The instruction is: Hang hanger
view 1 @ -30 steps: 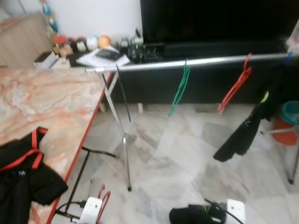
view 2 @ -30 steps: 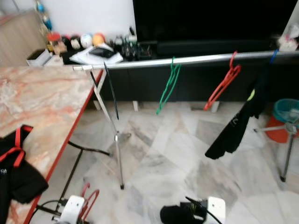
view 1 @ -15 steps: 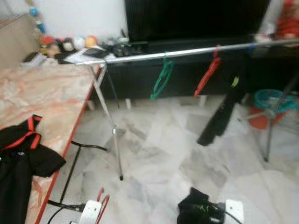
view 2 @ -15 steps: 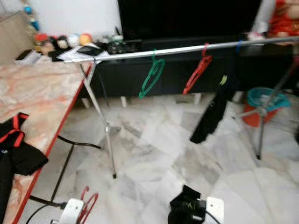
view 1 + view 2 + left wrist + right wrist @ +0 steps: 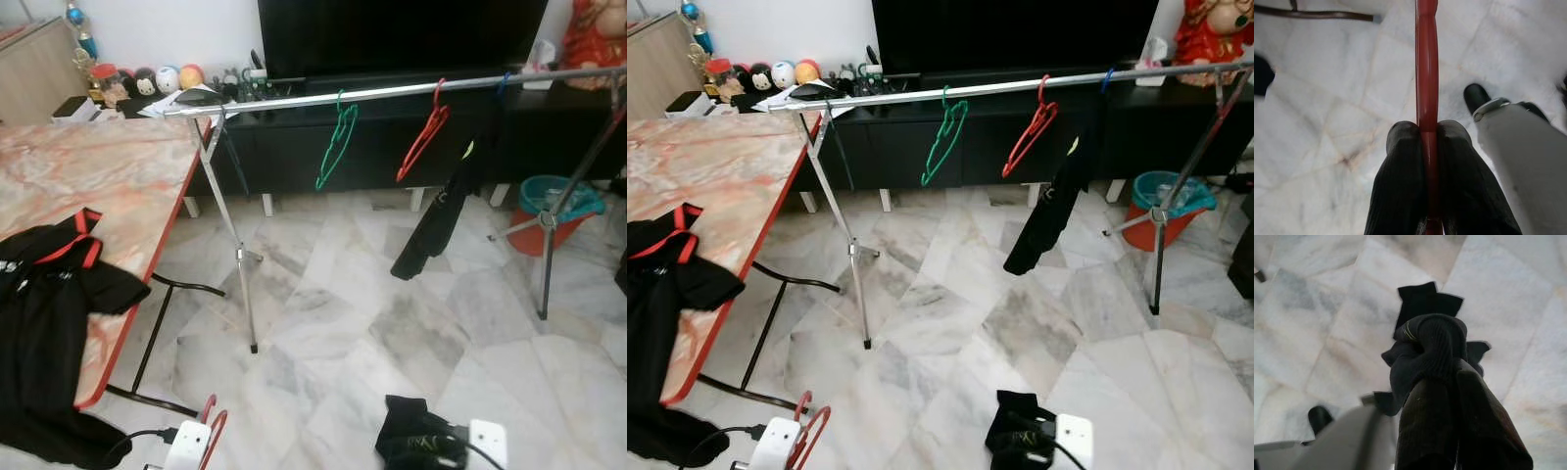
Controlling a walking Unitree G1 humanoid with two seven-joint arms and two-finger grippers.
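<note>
Hanger in hand: my left gripper (image 5: 1427, 134) pinches the red hanger (image 5: 1426, 73) low beside me; my right gripper (image 5: 1449, 377) clamps dark cloth (image 5: 1430, 342). Lift its hook squarely over the rail (image 5: 392, 93).

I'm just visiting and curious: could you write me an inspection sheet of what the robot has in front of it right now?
Surface: marble floor; marble table on the robot's left.
Job's things: red hanger in the left gripper; rail carrying a green hanger, another red one and a hung black garment.
Clutter: black shirt draped over the table edge; toys at the back.
Grippers: left shut on the red hanger; right gripper shut on a dark cloth.
Cables: black cable near the left arm.
Surroundings: TV, teal bucket.
</note>
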